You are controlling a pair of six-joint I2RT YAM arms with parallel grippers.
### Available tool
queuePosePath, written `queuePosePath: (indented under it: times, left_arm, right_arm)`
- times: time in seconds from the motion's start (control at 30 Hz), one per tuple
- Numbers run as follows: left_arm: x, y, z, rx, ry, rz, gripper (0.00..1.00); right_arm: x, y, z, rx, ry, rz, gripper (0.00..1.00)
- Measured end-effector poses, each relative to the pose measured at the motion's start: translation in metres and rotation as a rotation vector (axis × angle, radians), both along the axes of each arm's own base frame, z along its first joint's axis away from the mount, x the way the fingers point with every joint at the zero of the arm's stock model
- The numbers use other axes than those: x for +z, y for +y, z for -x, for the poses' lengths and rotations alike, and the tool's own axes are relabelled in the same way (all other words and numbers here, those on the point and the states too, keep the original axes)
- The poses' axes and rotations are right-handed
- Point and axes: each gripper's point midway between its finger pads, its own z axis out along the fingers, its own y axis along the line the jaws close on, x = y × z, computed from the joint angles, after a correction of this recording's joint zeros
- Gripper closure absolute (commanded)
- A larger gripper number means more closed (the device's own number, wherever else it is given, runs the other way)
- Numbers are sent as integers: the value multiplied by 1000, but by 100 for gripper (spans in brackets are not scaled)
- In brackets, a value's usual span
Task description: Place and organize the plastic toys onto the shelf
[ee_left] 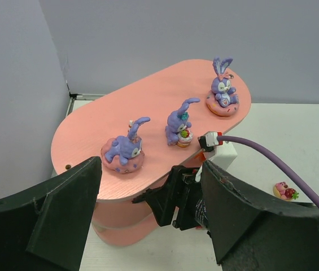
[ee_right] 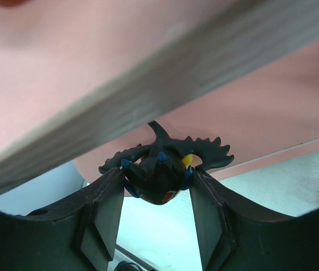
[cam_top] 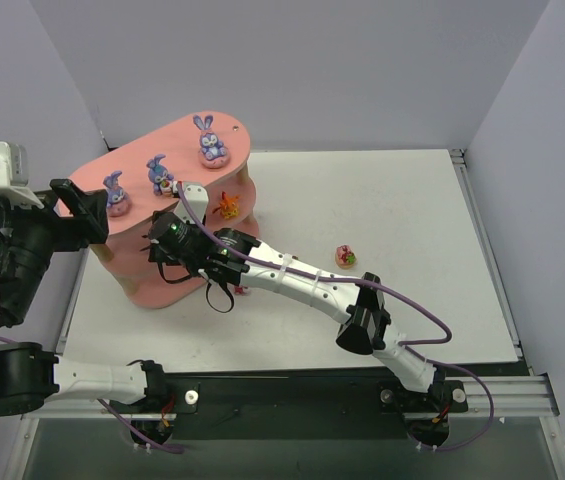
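The salmon-pink shelf (cam_top: pixel 177 160) stands at the table's far left. Three purple bunnies (cam_top: pixel 210 140) (cam_top: pixel 159 175) (cam_top: pixel 115 192) stand in a row on its top board (ee_left: pixel 148 96). An orange toy (cam_top: pixel 227 205) sits on the middle tier. My right gripper (ee_right: pixel 158 183) reaches in under a shelf board (ee_right: pixel 148 84) and is opening around the black-yellow spiky toy (ee_right: pixel 165 155), both fingers at its sides. My left gripper (ee_left: pixel 151 226) hangs open and empty at the shelf's left end (cam_top: pixel 82 215). A pink-red toy (cam_top: pixel 345 256) lies on the table to the right.
The right arm (cam_top: pixel 302 285) stretches diagonally across the table in front of the shelf, trailing a purple cable (cam_top: pixel 412 310). A small red toy (cam_top: pixel 240 290) peeks out beside that arm. Grey walls close in on the left, back and right.
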Motion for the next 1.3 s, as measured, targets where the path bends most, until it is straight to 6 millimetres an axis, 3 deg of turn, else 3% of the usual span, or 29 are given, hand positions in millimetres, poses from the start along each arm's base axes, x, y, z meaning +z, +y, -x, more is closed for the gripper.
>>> queuePosePath:
  times: [0.67, 1.3]
  left_arm:
    - [0, 2, 1, 1, -1, 18, 19]
    - [0, 2, 1, 0, -1, 18, 19]
  right_arm:
    - [0, 0, 0, 5, -5, 6, 45]
    - [6, -8, 1, 29, -58, 18, 33]
